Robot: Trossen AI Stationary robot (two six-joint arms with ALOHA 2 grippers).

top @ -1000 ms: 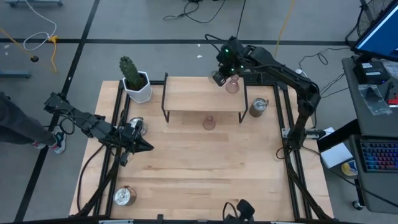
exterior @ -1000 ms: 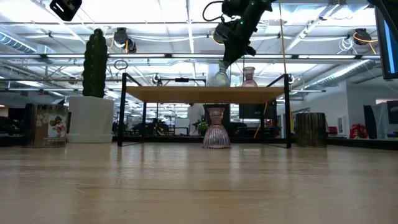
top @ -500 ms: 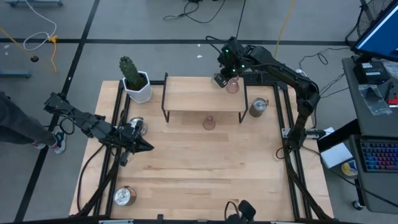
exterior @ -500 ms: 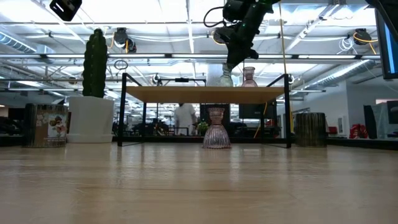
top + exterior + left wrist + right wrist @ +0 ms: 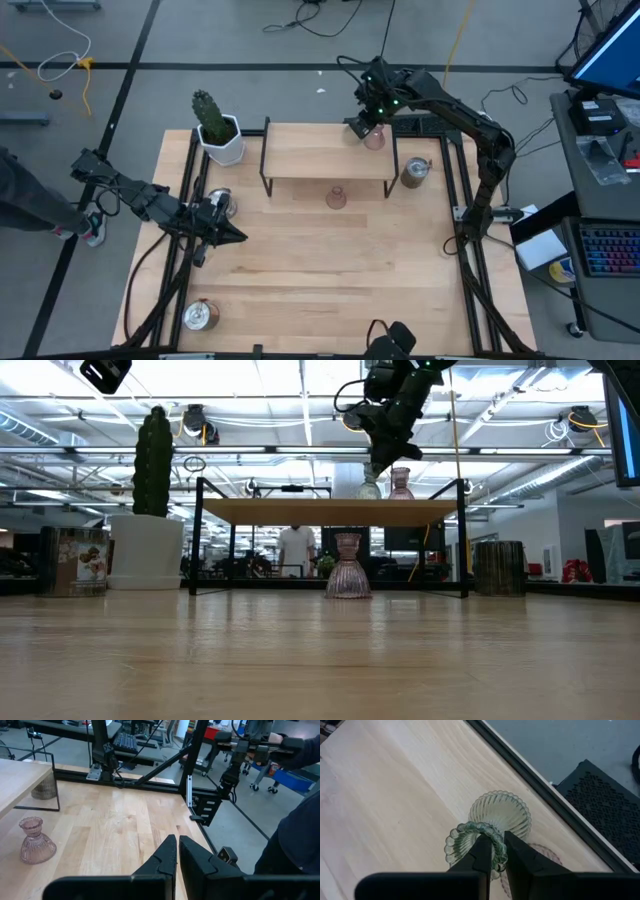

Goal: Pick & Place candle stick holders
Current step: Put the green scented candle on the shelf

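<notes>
Well, right gripper [image 5: 492, 854] pinches the ribbed green glass holder [image 5: 490, 827] on the shelf [image 5: 320, 160] beside a pink one [image 5: 401, 482]; another waits on the counter [image 5: 330, 270].

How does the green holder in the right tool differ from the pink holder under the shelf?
The green candle holder is pale olive-green; the pink candle holder is pink. The green one sits atop the wooden shelf, its rim pinched by the right tool; the pink one stands free on the table under the shelf. Both are ribbed glass, vase-shaped and upright.
</notes>
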